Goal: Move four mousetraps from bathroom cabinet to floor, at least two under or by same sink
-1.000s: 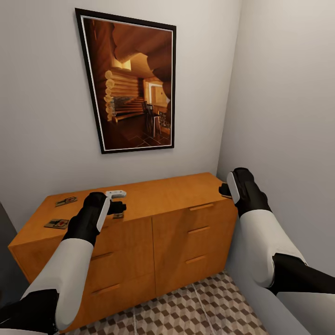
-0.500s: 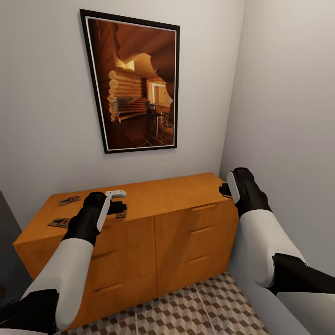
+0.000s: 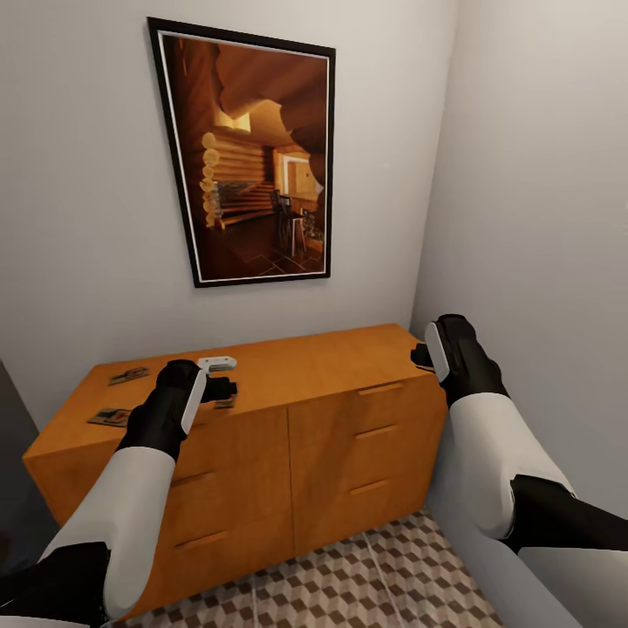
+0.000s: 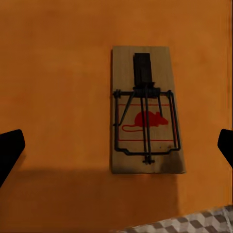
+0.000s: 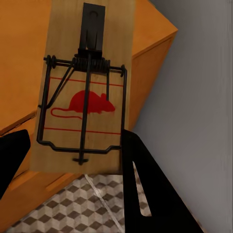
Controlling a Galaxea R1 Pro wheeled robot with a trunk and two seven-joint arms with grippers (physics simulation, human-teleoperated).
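The orange-brown cabinet [image 3: 331, 358] stands against the wall under my arms. Two mousetraps [image 3: 128, 376] [image 3: 109, 417] lie at its left end. A third mousetrap [image 3: 226, 402] [image 4: 145, 109] lies flat on the top by the front edge, right under my left gripper [image 3: 221, 389] [image 4: 116, 148], which hovers open with its fingers wide to either side. My right gripper [image 3: 420, 356] [image 5: 73, 160] sits at the cabinet's right end, shut on another mousetrap [image 5: 85, 87] held clear of the top. The patterned bathroom floor [image 3: 375, 576] shows below. The sink is out of view.
A small white part of my left gripper shows against the cabinet top. A framed picture [image 3: 249, 157] hangs above. The right wall [image 3: 541, 262] runs close beside my right arm, and the cabinet fills the corner.
The head view has shifted slightly, so the camera moved. Both arms and the mousetraps keep their places.
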